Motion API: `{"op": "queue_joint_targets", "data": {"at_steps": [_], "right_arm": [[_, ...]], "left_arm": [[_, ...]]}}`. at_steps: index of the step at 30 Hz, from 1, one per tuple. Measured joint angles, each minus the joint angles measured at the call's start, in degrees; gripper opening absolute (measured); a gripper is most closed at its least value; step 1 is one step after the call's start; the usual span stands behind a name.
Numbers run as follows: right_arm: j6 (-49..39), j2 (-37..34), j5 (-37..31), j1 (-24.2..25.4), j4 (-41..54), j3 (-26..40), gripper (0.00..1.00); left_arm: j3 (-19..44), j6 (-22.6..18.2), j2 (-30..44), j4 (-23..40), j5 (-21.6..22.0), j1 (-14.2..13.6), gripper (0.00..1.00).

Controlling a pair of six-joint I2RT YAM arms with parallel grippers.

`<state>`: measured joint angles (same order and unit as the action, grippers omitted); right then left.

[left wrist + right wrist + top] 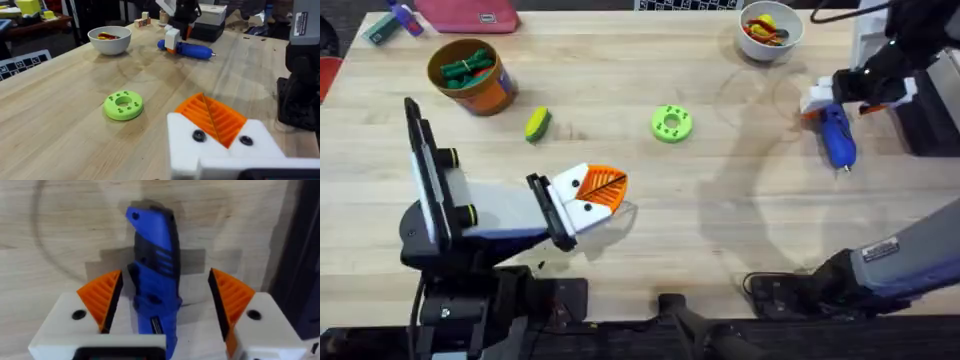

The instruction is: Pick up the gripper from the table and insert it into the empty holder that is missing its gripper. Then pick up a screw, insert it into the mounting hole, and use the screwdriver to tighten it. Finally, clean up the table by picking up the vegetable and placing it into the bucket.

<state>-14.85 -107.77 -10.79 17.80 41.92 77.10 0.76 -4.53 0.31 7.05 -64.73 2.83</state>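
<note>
The blue screwdriver [839, 141] lies on the table at the far right, tip towards me. My right gripper [165, 300] is open and straddles the screwdriver [155, 290], with an orange pad on each side and a gap to both. The lime-green holder [671, 123] lies flat mid-table, its central opening [123, 101] bare. My left gripper [603, 190] hovers near and left of the holder, its orange pads [212, 117] pressed together. The yellow-green vegetable [537, 123] lies beside the orange bucket [490, 92]. The small gripper part and the screw are out of view.
Dark green pieces lie inside the bucket. A white bowl [771, 42] with red and yellow items stands at the back right. A black and white box [210, 22] stands to the right of the screwdriver. Pink and teal items [470, 14] sit at the back left edge.
</note>
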Motion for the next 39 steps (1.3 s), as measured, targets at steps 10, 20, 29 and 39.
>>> {"op": "queue_joint_targets", "data": {"at_steps": [10, 20, 29, 39], "right_arm": [[-2.1, -3.2, 1.5, -0.2, -2.1, 1.0, 0.188], [-1.9, -3.4, 1.2, -0.1, -2.4, 1.2, 0.024], [0.6, 9.9, 6.0, -0.8, 0.6, 6.2, 0.024], [6.0, 25.1, 18.3, -10.1, -5.8, 9.8, 0.024]], "left_arm": [[0.0, 0.0, 0.0, 0.0, 0.0, 0.0, 0.008], [0.0, 0.0, 0.0, 0.0, 0.0, 0.0, 0.008], [0.0, 0.0, 0.0, 0.0, 0.0, 0.0, 0.008], [0.0, 0.0, 0.0, 0.0, 0.0, 0.0, 0.008]]}}
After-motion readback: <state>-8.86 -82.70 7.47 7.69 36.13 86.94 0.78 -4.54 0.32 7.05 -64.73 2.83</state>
